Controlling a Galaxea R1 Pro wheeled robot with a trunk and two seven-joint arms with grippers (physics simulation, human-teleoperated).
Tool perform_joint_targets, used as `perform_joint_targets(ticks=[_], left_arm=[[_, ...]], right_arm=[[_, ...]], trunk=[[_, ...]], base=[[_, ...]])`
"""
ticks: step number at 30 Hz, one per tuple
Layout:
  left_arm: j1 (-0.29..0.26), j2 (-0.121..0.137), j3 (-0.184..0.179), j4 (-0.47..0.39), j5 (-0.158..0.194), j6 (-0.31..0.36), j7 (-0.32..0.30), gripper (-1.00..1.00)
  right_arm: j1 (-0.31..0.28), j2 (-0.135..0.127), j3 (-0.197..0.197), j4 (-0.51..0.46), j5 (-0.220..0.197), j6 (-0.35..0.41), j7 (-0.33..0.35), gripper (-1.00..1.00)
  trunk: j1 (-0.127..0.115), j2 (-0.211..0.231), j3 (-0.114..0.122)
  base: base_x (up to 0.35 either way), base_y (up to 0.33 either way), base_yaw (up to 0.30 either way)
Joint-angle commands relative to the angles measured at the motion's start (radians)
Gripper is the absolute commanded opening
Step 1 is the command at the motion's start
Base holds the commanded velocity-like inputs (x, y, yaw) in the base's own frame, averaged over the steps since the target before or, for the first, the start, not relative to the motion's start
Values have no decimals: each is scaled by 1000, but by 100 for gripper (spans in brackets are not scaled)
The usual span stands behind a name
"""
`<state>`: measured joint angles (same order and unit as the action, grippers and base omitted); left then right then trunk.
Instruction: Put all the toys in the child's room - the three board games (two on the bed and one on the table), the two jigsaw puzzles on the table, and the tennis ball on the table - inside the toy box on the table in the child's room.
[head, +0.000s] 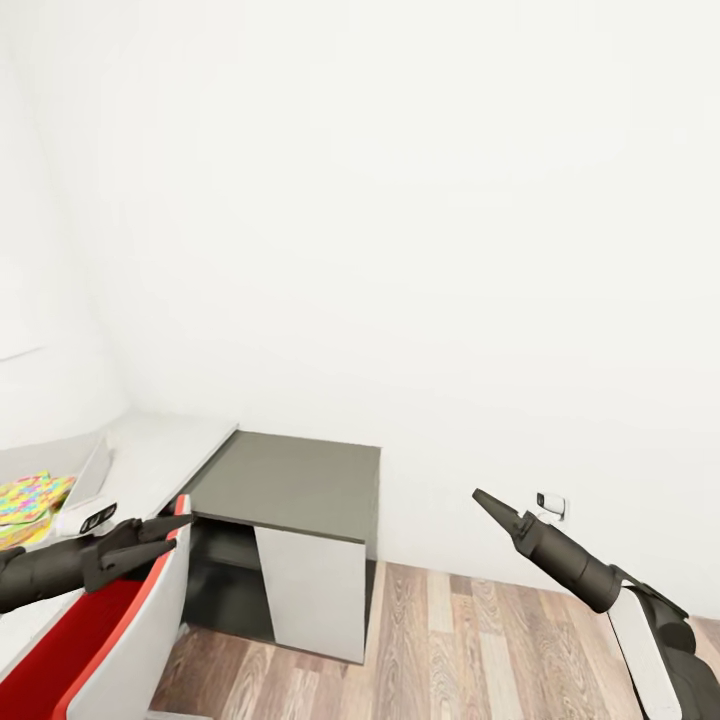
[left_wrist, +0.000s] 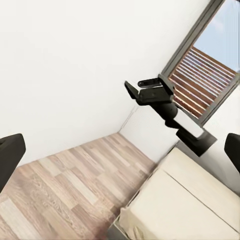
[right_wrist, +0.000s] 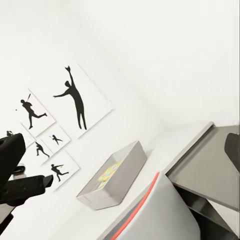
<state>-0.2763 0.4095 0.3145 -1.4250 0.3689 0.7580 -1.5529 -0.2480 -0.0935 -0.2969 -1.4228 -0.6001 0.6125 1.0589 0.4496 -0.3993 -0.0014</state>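
Red-trimmed chair (head: 120, 630) fronts the grey cabinet (head: 285, 480); both end effectors empty, fingers apart.

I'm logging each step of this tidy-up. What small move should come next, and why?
Probably turn the base left toward the white table: the toy box sits there and a colourful puzzle shows at the head view's left edge, while both grippers hold nothing.
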Motion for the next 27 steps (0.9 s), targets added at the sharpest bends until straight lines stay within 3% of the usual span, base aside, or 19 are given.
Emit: perform_joint_targets(ticks=[1,9,14,19,24,27], left_arm=[[0,-3,-1,0,-2,11,2,100],[-4,-45,-52,0,-25,12,143,100],[-4,-54,-79,2,-28,11,222,100],[-6,-57,-84,5,-29,11,264,100],[-6,-59,-86,9,-30,11,316,100],[-6,-60,-86,14,-31,11,369,100]], right_arm=[[0,0,0,1,-5,7,1,100],[0,0,-1,3,-4,6,-3,100],[0,1,-2,44,-2,-7,-11,100],[-2,0,-3,95,-3,-25,-28,100],[-2,0,-3,124,-1,-29,-115,100],[-2,1,6,144,-1,-29,-214,100]], trunk=[[0,-1,1],[0,-1,11],[0,-1,17],[0,-1,22],[0,-1,24],[0,-1,24]], base=[[0,0,-197],[0,0,-197],[0,0,-197],[0,0,-170],[0,0,-48],[0,0,-13]])
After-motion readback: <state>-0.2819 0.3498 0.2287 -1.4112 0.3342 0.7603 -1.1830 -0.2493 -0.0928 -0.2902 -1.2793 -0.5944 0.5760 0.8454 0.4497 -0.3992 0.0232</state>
